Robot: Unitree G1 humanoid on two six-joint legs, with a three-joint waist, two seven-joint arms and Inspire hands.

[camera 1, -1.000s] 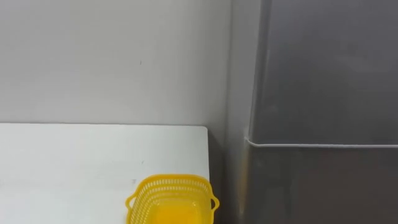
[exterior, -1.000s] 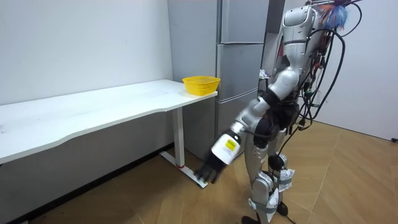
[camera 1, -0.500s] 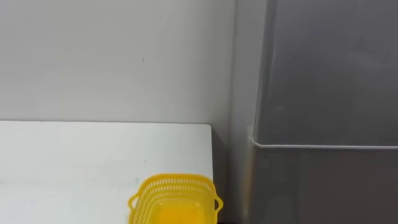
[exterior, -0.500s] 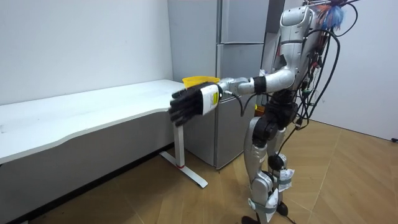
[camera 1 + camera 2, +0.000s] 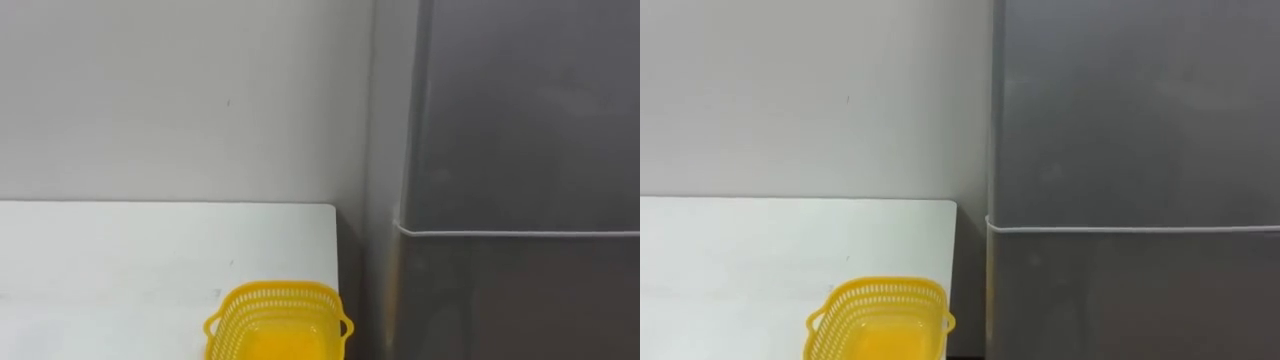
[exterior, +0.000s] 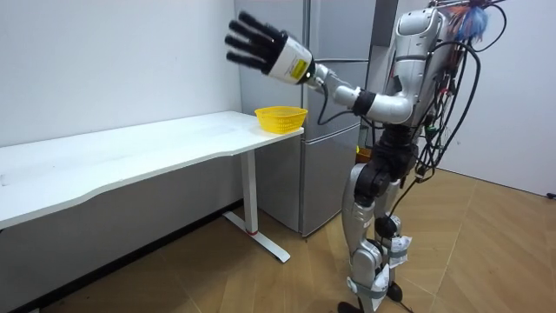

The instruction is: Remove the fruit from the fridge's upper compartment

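- Room view: the robot stands close before the tall grey metal fridge (image 6: 337, 113), and its left hand (image 6: 261, 45) is up at head height, fingers straight and spread, holding nothing.
- The relation that matters — the grey upper door (image 5: 520, 110) lies to the room view's right of that hand and farther back, at about the same height. The hand hangs out over the white table's end, well apart from the door.
- That door is closed, so whatever is to be fetched is, I judge, behind it; none of it can be seen.
- The door stands upright with its long edge vertical. A thin pale seam (image 5: 520, 233) parts it from the lower door (image 5: 520, 300). I can make out no handle, so which side it opens from I cannot tell.
- As I judge it, the left hand is the one placed to reach across.
- Beside the fridge, the rectangular white table (image 5: 120, 260) carries a yellow perforated plastic basket (image 5: 278, 320) at the end next to the fridge — apparently empty.
- Behind it is a plain pale wall (image 5: 180, 90), and underfoot a wooden floor (image 6: 486, 261).
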